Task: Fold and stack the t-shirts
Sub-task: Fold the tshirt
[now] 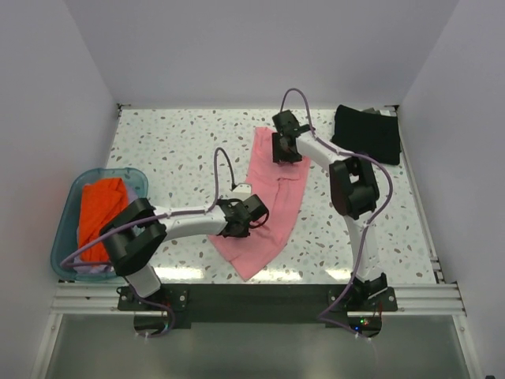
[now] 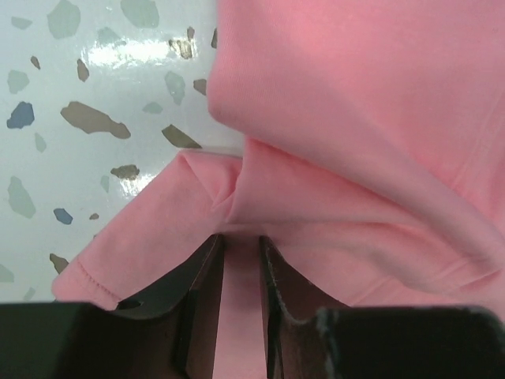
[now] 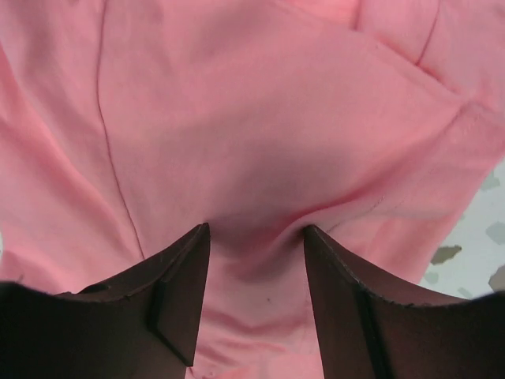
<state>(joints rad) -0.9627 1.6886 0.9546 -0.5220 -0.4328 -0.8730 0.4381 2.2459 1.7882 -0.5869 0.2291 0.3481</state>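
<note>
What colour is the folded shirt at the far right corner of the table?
The folded shirt is black, seen best in the top external view.

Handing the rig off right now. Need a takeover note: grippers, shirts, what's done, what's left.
The left gripper has its fingers nearly closed, near the left edge of the pink t-shirt.
The right gripper is pressed on that shirt's far end, fingers apart with cloth bunched between them; clamped or not, cannot tell.
The pink t-shirt lies mid-table as a long, partly folded strip.
The black t-shirt is at the far right.
The blue tub on the left holds orange cloth.
Done: black one folded.
Left: finish folding pink, stack it.
</note>
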